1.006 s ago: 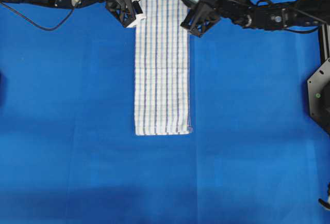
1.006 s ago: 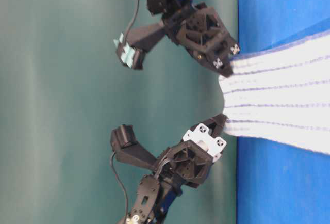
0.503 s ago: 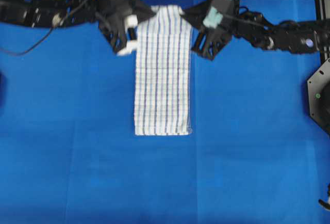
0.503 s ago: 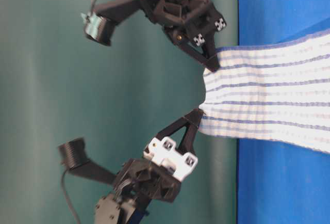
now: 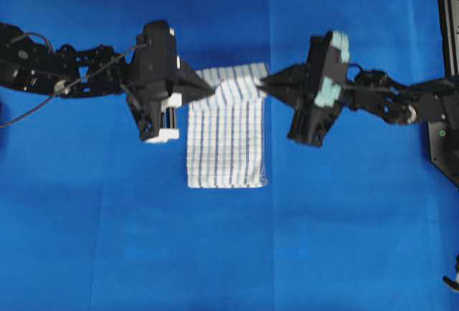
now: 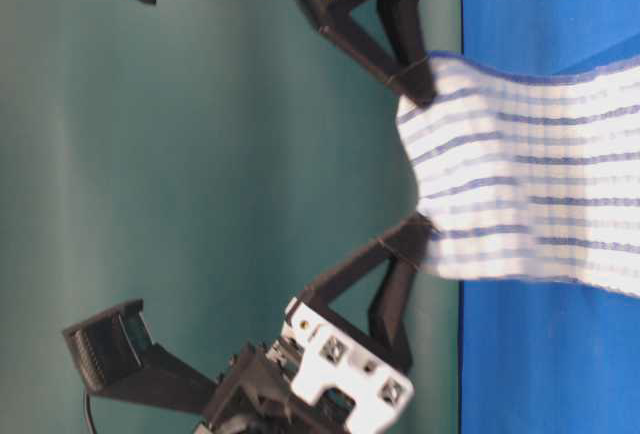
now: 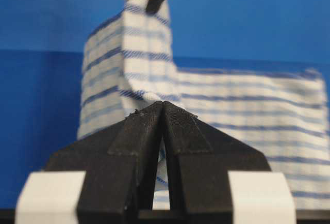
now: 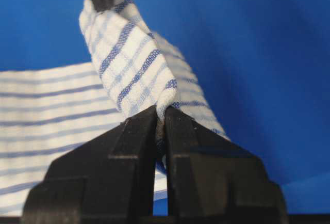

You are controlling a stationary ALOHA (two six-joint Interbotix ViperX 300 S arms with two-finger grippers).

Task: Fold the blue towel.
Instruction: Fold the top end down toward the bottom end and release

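Note:
The blue towel [image 5: 226, 139], white with thin blue stripes, lies as a narrow strip in the middle of the blue table covering [image 5: 215, 254]. Its far end is lifted off the table and held stretched between both grippers. My left gripper [image 5: 206, 90] is shut on the towel's left far corner [image 7: 154, 97]. My right gripper [image 5: 262, 82] is shut on the right far corner [image 8: 160, 97]. In the table-level view the raised edge [image 6: 425, 154] hangs between the two pairs of fingers. The near end [image 5: 226, 178] rests flat on the table.
A black arm base [image 5: 445, 139] stands at the right edge of the overhead view, with a dark rail [image 5: 448, 17] above it. A cable [image 5: 29, 110] trails from the left arm. The rest is blue table covering.
Both grippers have carried the towel's far end up and toward the near end. The part lying flat has grown shorter and the lifted part now hangs over it.

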